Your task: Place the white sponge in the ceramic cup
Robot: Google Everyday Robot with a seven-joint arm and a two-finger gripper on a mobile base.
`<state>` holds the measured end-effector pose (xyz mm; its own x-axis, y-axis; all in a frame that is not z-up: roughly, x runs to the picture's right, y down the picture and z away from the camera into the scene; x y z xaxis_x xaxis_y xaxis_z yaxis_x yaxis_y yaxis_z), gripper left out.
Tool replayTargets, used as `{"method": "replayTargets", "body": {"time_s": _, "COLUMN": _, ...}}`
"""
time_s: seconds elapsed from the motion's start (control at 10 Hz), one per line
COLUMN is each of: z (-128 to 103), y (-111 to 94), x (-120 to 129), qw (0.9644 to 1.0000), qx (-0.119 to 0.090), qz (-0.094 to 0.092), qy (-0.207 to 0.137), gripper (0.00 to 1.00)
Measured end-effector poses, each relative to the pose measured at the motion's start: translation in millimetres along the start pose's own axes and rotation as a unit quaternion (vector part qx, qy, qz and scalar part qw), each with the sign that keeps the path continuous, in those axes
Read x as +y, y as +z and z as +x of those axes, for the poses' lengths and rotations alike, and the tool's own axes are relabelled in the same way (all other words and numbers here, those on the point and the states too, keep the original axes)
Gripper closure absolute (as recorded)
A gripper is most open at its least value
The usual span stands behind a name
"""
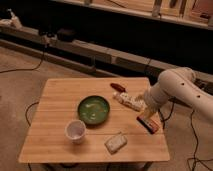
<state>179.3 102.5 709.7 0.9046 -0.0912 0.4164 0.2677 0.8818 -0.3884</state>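
The white sponge (115, 142) lies flat near the front edge of the wooden table (55, 100), right of centre. The ceramic cup (76, 131) stands upright to its left, front-left of the green bowl. My gripper (149, 114) hangs from the white arm (175, 87) at the table's right side, high above the tabletop. It is well to the right of and behind the sponge and holds nothing that I can see.
A green bowl (93, 109) sits mid-table. A white patterned packet (129, 100) and a small red item (118, 86) lie behind and right of it. A brown-orange bar (148, 123) lies near the right edge. Cables run over the floor around the table.
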Motion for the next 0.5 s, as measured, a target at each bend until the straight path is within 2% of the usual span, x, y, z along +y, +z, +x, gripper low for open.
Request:
{"method": "replayTargets", "body": {"time_s": 0.1, "z": -9, "y": 5, "x": -4, "qw": 0.9996, "qx": -0.018, "qz": 0.008, "qy": -0.019, "gripper": 0.35}}
{"method": "replayTargets", "body": {"time_s": 0.2, "z": -13, "y": 6, "x": -6, "qw": 0.9992, "qx": -0.026, "qz": 0.013, "qy": -0.029, "gripper": 0.35}}
{"method": "replayTargets", "body": {"time_s": 0.4, "z": -14, "y": 6, "x": -7, "qw": 0.9989, "qx": -0.030, "qz": 0.015, "qy": -0.033, "gripper": 0.35}}
{"method": "replayTargets", "body": {"time_s": 0.5, "z": -20, "y": 10, "x": -6, "qw": 0.9980, "qx": -0.047, "qz": 0.017, "qy": -0.040, "gripper": 0.35}}
